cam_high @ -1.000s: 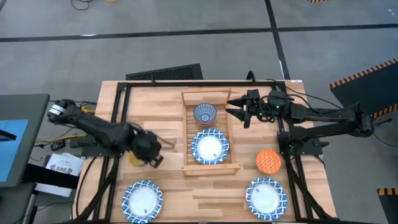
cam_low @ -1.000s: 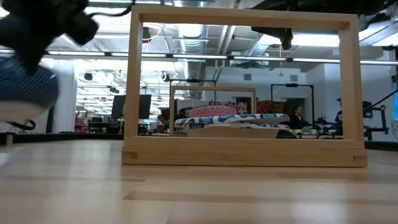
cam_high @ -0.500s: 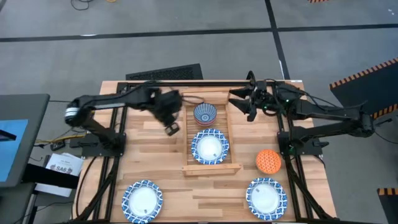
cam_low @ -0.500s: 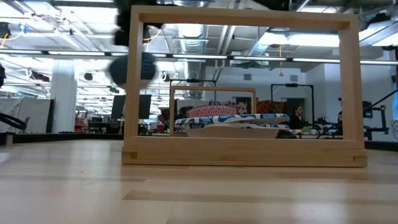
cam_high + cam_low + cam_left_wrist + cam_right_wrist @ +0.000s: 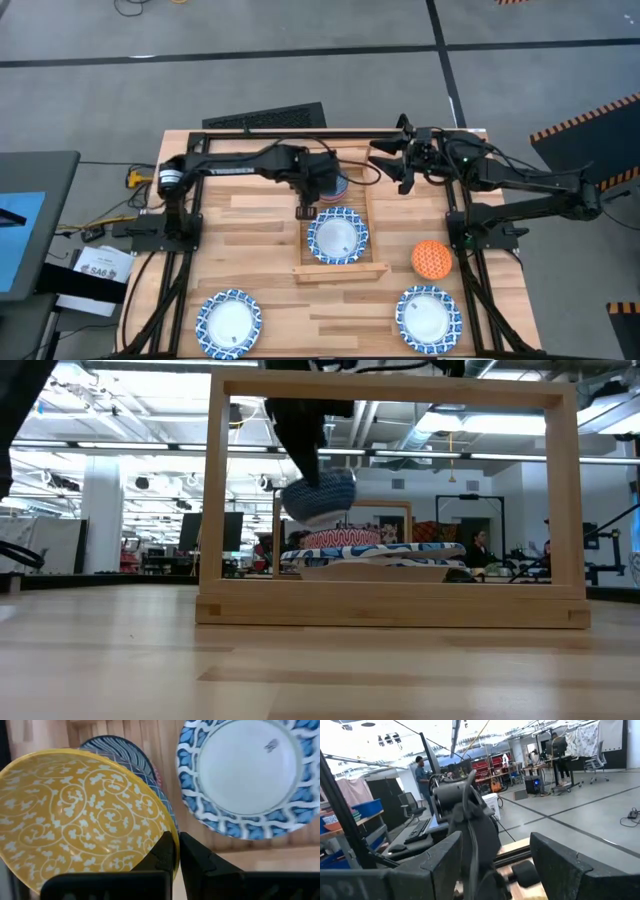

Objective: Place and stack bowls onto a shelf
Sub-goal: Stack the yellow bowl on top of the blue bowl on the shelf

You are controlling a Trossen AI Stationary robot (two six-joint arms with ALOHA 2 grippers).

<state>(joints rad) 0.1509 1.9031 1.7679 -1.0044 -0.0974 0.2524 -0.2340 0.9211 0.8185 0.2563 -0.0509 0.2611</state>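
My left gripper is shut on a deep bowl, yellow inside and blue outside. It hangs over the far end of the slatted wooden shelf, above a deep bowl that is blue inside and red outside and stands on the slats. A wide blue-and-white bowl sits on the slats near the shelf's middle. My right gripper is open and hovers off the shelf's far right corner. My left gripper pinches the yellow bowl's wall at its rim, one finger inside the bowl and the other outside. The fingers come from above, pointing down. The bowl is lifted clear and tilted, just over the blue-and-red bowl.
An orange deep bowl stands on the table to the right of the shelf. Two wide blue-and-white bowls rest near the near edge, one left and one right. Dark frame bars run along the table's sides and far edge.
My left arm has swung from the table's near left up and across toward the far right, carrying the yellow bowl lifted all the way. It now holds the bowl over the shelf's far end, above the blue-and-red bowl.
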